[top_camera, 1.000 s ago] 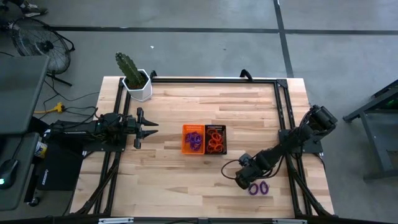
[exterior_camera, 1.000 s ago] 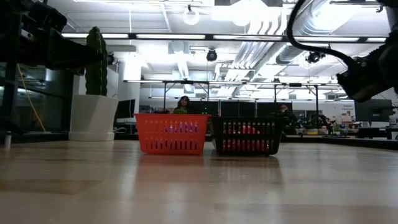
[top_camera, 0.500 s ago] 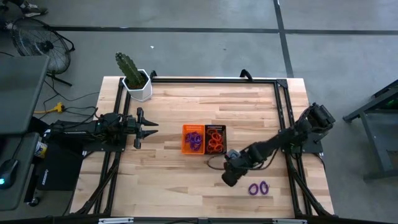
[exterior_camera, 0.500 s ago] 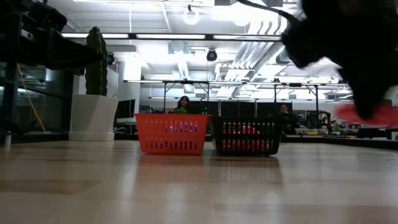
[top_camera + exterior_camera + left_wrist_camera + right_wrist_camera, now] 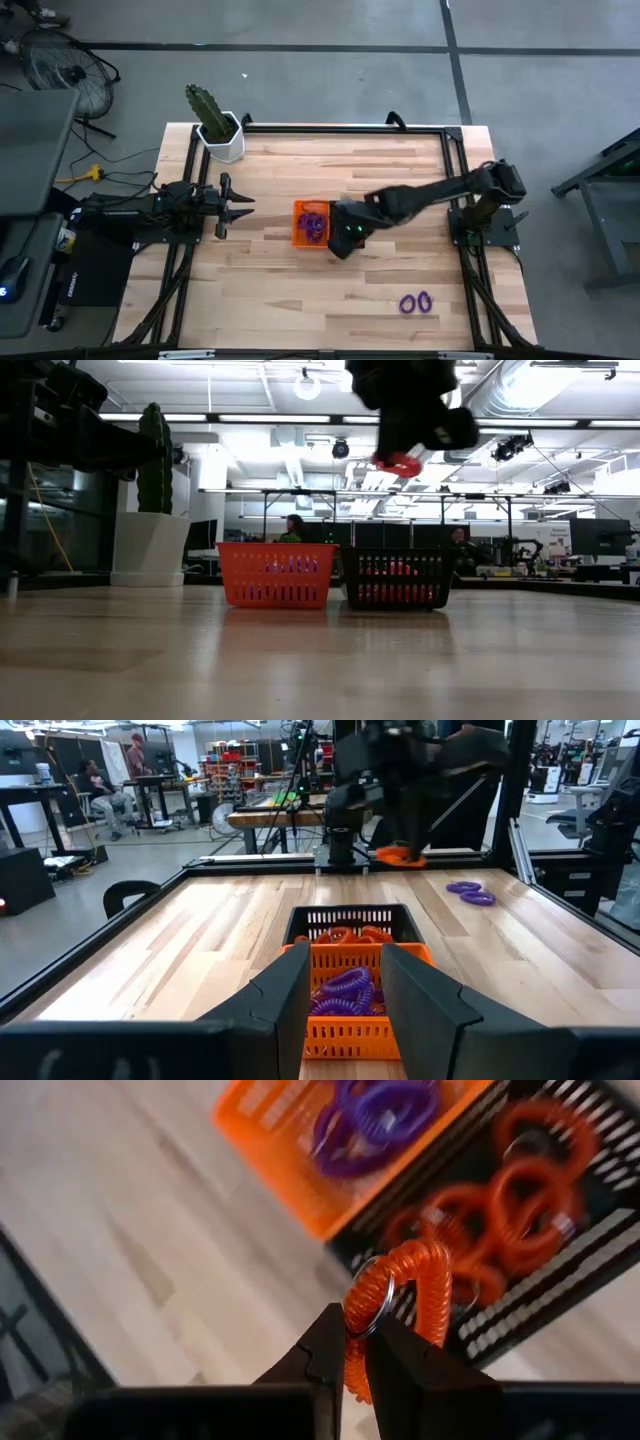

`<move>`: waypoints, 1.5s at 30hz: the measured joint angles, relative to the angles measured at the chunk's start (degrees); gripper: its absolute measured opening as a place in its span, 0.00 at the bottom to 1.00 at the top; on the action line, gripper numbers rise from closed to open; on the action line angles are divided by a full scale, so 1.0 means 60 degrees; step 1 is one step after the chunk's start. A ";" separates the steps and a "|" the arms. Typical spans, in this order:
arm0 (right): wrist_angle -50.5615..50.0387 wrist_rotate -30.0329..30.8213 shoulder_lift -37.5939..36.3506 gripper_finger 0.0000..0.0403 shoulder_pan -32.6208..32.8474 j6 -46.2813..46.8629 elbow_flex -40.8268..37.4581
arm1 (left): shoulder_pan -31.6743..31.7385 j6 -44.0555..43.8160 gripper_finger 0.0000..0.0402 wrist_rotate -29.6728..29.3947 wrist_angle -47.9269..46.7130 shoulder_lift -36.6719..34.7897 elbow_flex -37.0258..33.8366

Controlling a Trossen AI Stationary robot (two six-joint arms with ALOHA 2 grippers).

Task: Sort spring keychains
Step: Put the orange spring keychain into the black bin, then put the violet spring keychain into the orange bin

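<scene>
Right gripper (image 5: 357,1342) clenched on orange coiled plastic keychain (image 5: 412,1295), frame centre above black mesh bin (image 5: 397,580); two purple coiled keychains (image 5: 416,302) lower right, open tabletop around.

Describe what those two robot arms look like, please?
Both are dark, nearly black, jointed arms. The left arm ends in a claw with two pointed prongs. The right arm is slim, and its claw has two flat, tapering black fingers.
</scene>
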 joint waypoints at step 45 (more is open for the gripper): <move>-0.1813 -0.0039 0.2008 0.40 -0.1401 0.0423 0.0990 | 0.0000 0.0001 0.30 -0.0001 -0.0001 0.0000 0.0000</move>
